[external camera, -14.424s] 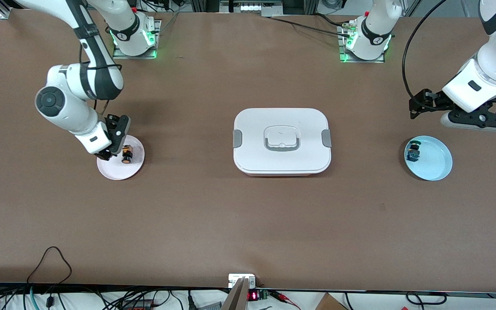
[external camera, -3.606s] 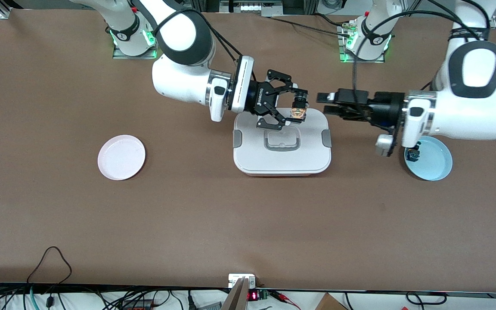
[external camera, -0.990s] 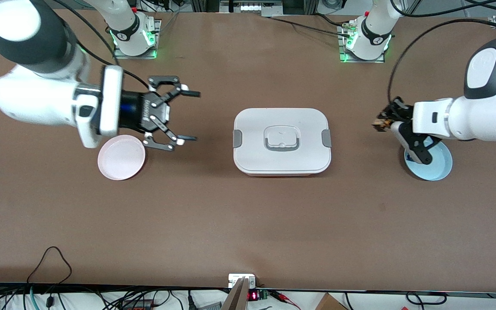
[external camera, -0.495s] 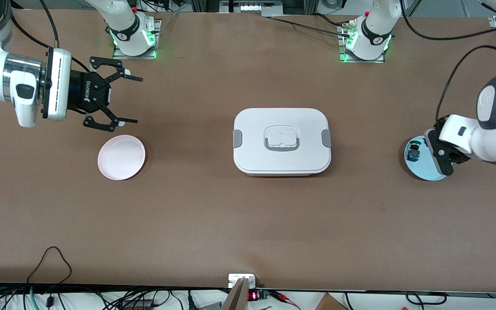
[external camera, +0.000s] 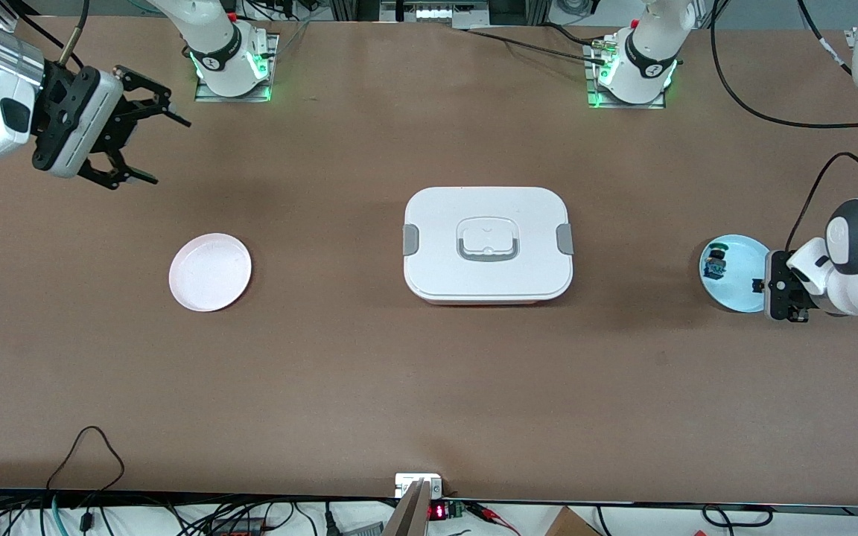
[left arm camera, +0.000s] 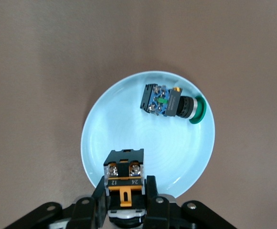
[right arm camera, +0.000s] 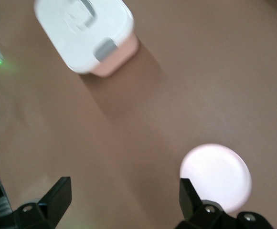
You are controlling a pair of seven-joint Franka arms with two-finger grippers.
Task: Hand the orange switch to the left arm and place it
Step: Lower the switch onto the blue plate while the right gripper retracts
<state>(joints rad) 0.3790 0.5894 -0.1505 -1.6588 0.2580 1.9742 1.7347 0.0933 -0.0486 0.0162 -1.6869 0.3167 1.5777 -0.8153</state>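
The left arm is folded low at its own end of the table, its wrist turned downward so that the left gripper (left arm camera: 125,202) is held over the rim of the pale blue plate (left arm camera: 105,129), with the jaws clamped on the orange switch (left arm camera: 124,183) (its black terminal block projects past the fingertips, above the plate's edge). A second switch with green and blue parts (left arm camera: 172,102) is seen lying on the same plate, apart from the held one. The right arm is raised over its end of the table, the right gripper (external camera: 147,141) spread wide and empty, while the pink plate (external camera: 210,272) and the white box (external camera: 487,243) are left on the table, the box at mid-table between the two plates.
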